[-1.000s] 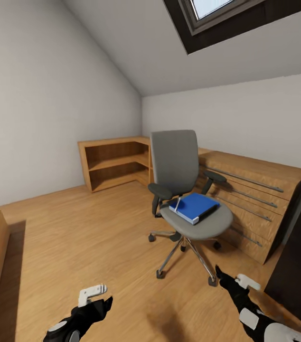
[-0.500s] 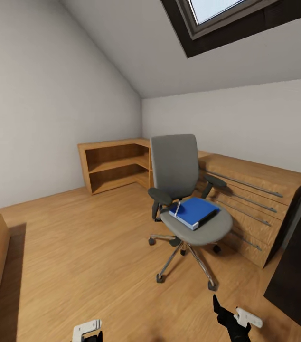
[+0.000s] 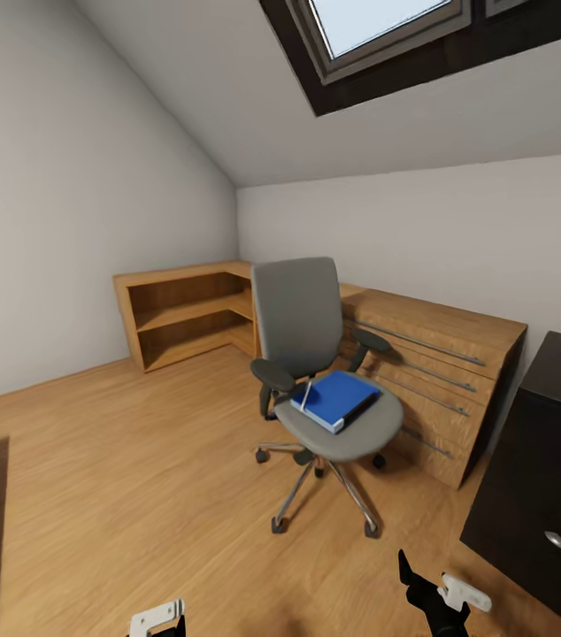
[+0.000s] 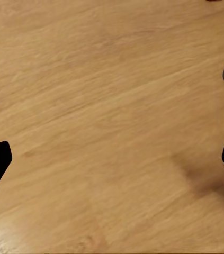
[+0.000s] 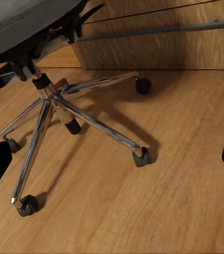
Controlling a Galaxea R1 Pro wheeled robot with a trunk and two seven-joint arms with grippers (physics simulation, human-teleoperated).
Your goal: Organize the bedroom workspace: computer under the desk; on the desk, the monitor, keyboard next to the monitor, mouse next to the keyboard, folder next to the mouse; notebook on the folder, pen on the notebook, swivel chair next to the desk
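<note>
Two grippers, left (image 4: 112,159) and right (image 5: 112,159), hang spread and empty because you are only approaching: the folder (image 3: 335,399) with the pen (image 3: 304,395) lies on the chair (image 3: 320,372) at your 1 o'clock, awaiting pickup.

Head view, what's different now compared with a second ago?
The camera itself swung right and tilted up: the whole room slid left, and the black drawer unit fills more of the right edge. Both arms stayed about as low in the picture. The blue folder and pen stayed on the swivel chair; nothing was grasped.
</note>
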